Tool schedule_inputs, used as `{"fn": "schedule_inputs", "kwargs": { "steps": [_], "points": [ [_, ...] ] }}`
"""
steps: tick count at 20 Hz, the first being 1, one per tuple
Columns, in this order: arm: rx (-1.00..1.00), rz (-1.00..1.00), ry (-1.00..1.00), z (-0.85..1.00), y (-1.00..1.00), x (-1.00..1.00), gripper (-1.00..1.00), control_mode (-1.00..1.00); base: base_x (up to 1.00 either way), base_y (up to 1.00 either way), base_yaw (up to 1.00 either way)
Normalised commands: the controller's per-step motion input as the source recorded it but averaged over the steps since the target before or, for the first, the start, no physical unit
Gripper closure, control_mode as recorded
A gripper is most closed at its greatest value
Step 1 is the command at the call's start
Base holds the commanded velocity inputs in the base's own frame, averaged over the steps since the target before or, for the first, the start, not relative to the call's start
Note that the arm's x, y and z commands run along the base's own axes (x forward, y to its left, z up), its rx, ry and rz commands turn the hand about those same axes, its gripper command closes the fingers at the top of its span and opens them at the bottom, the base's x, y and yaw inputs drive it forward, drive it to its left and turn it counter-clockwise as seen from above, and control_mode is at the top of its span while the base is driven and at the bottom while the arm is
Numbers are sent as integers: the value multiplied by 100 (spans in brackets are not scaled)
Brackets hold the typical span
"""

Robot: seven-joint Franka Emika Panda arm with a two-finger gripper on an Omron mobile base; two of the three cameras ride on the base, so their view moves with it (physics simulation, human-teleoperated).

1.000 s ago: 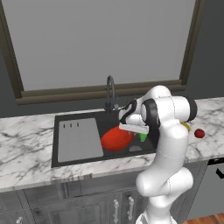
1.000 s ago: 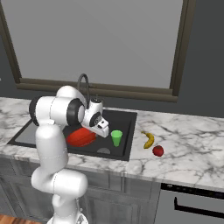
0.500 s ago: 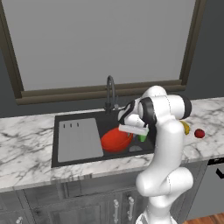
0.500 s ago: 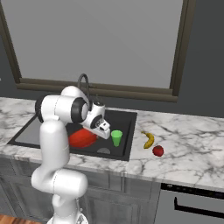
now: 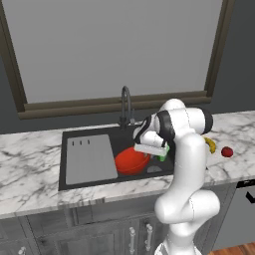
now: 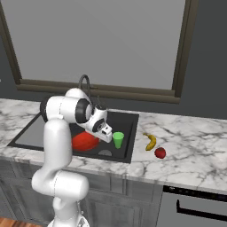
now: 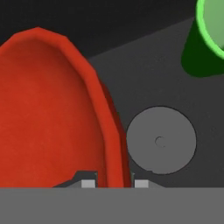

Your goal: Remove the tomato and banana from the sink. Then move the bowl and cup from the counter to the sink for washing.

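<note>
The sink [image 5: 89,172] is a black basin recessed in the white marble counter [image 5: 30,169], with a grey drainboard [image 5: 90,158] covering its left part and a dark curved faucet [image 5: 125,105] at the 12 o'clock edge. Two containers stand inside the basin. The red bowl [image 5: 130,161] sits near the middle of the basin, tilted, with one rim raised; nothing can be seen inside it. The green cup [image 6: 118,139] stands upright in the basin at the bowl's 3 o'clock side in the right base view, close to the bowl but apart from it; its interior looks empty in the hand view. The round grey drain [image 7: 161,141] lies on the basin floor between the bowl and the cup [image 7: 205,39] in the hand view, at the 3 o'clock side of the bowl rim. The gripper [image 7: 114,183] is down in the basin, its two fingertips set narrowly on either side of the rim of the bowl [image 7: 52,109], gripping it. The banana [image 6: 150,141] lies on the counter just right of the sink, and the tomato [image 6: 160,153] rests on the counter at the banana's 5 o'clock, close beside it and not touching.
</note>
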Motion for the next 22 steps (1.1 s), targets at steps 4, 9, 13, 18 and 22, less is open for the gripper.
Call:
{"fn": "schedule_inputs", "kwargs": {
  "steps": [4, 9, 13, 18, 22],
  "points": [
    [1, 0, 0, -20, 6, 18, 100, -100, 0, 0, 0],
    [0, 0, 0, -20, 4, 17, 100, -100, 0, 0, 0],
    [0, 0, 0, -19, 9, 14, 100, -100, 0, 0, 0],
    [1, 0, 0, -15, 15, 6, 100, -100, 0, 0, 0],
    [1, 0, 0, -18, 11, 6, 100, -100, 0, 0, 0]
  ]
}}
